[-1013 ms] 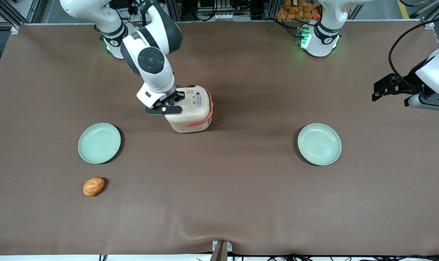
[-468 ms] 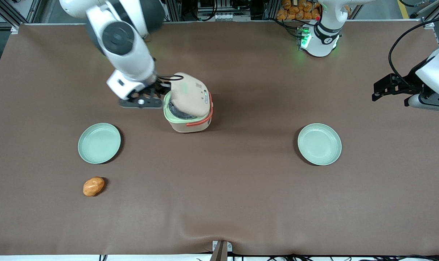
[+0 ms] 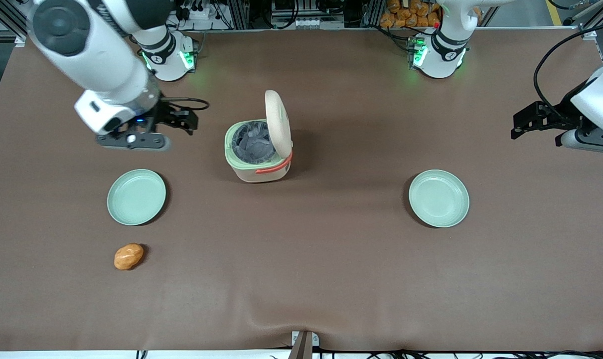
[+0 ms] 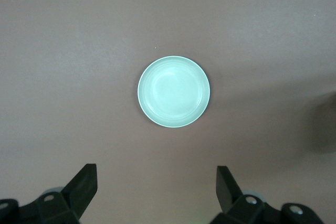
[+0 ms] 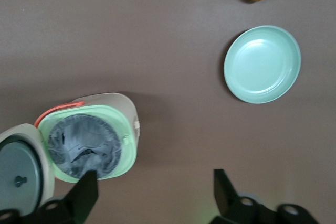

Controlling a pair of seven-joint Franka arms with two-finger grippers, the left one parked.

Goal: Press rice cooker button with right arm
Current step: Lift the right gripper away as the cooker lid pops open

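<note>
Beige and standing upright, the lid of the rice cooker is now fully open; half a second ago it was only tilted halfway, and one second ago it lay flat and shut under the claw. The pale green rim and the grey lining inside the pot show clearly in the front view and in the right wrist view. I judge from this that the button was pressed with success and the latch released, so the main step of the task looks done.

During the same second the right arm has moved away, and its claw now hangs above the bare brown desk, well apart from the cooker, toward the working arm's end. Its two fingers stand apart and hold nothing.

The cooker itself has not shifted; it stands near the middle of the desk. I cannot make out the button in these views, since the lid is seen almost edge-on.

A green plate and a small orange potato lie nearer to the front camera than the claw. Another green plate lies toward the parked arm's end.
</note>
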